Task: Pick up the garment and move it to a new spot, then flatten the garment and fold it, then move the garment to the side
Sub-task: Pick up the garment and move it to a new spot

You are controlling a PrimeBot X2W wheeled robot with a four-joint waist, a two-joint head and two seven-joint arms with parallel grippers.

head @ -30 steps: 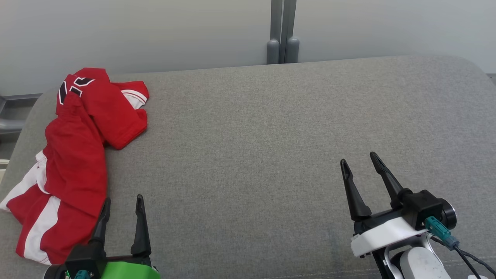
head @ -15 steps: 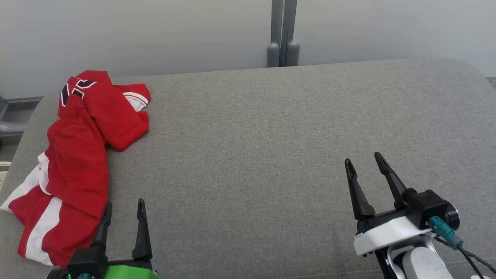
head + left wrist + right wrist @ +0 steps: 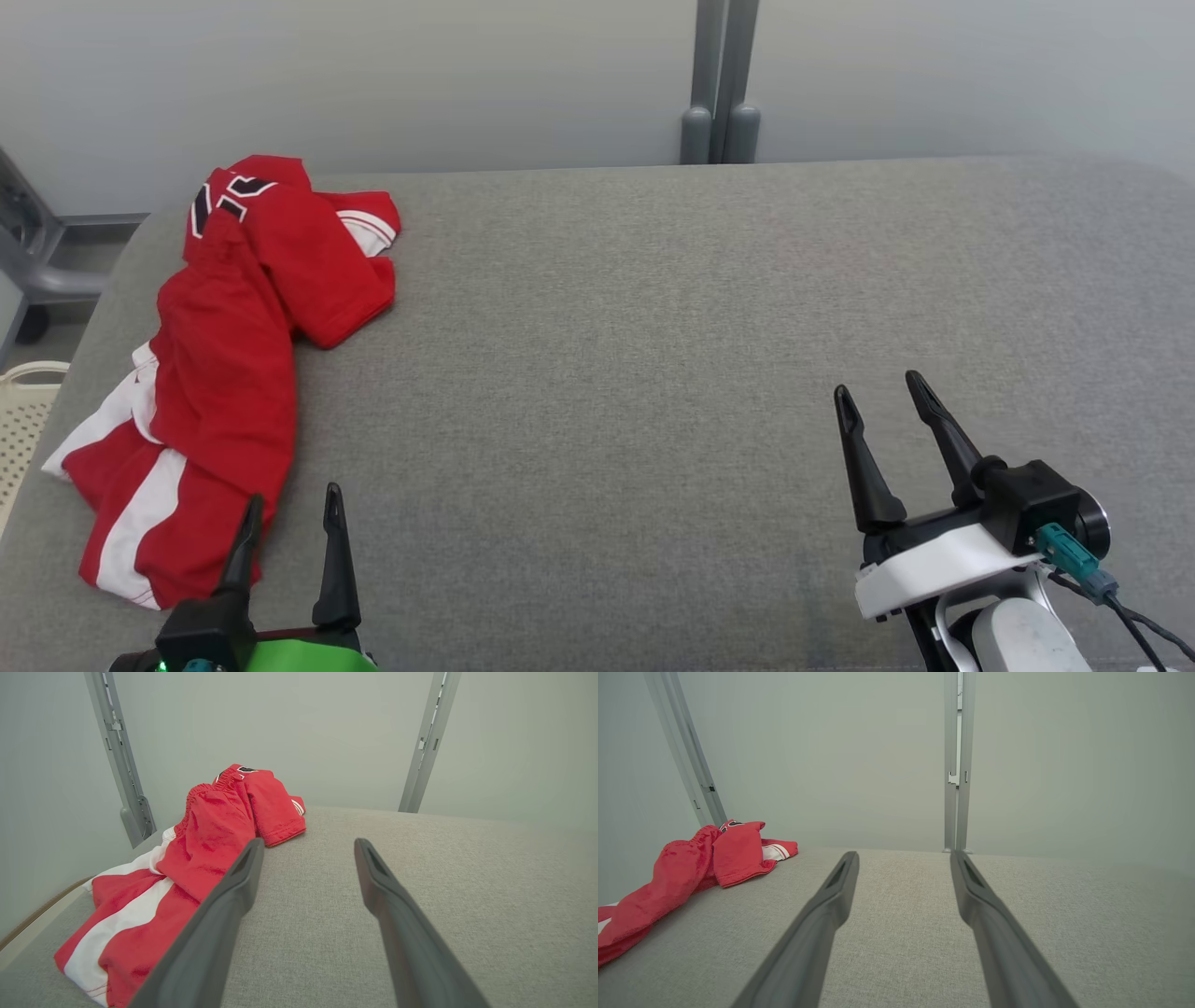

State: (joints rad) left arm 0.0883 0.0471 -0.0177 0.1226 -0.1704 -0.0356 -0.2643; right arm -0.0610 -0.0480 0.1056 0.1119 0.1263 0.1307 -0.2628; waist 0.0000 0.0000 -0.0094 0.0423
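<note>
None of the three stages looks begun: the red-and-white garment [image 3: 224,373] lies crumpled along the grey cushion's [image 3: 653,373] left edge, while the left gripper [image 3: 292,495], just beside its near end, and the right gripper [image 3: 878,385], well apart, both stand wide and empty.

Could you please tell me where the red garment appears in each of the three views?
Head view: the red garment lies at the left, on the grey cushion.
Left wrist view: left of centre, running to the lower left.
Right wrist view: at the far left edge.
Shared landmark: the grey upright post against the back wall.
</note>
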